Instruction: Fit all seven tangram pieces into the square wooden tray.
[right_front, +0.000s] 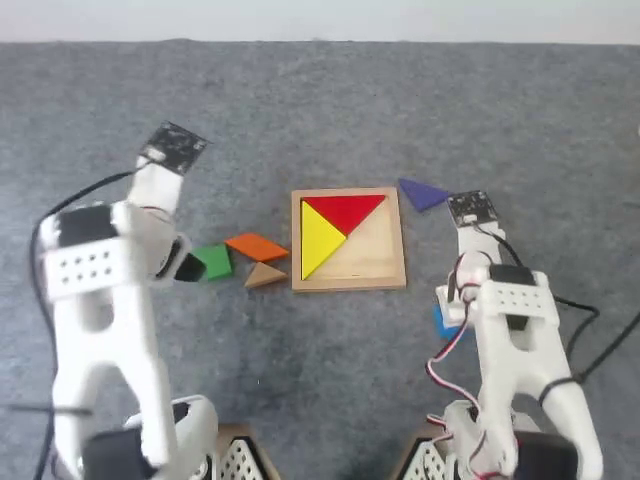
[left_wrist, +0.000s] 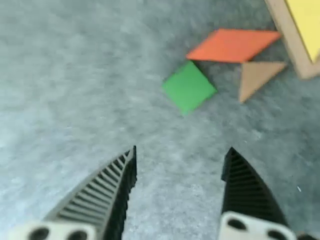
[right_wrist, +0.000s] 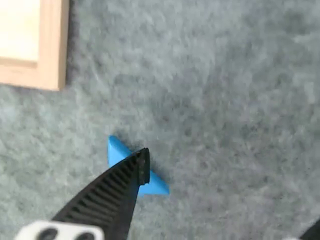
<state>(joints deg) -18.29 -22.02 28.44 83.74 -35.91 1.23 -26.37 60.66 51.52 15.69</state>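
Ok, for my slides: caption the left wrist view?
Open left gripper over grey felt, facing green square, orange parallelogram and tan triangle pieces beside the wooden tray corner.

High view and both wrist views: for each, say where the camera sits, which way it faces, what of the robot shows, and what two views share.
High view: fixed above the table, looking down on left arm, right arm and wooden tray.
Left wrist view: on the left wrist, facing down past its open left tool to the green square.
Right wrist view: on the right wrist, facing down; its open right tool has one finger over the blue triangle.
Shared: the green square, in high and left wrist views.
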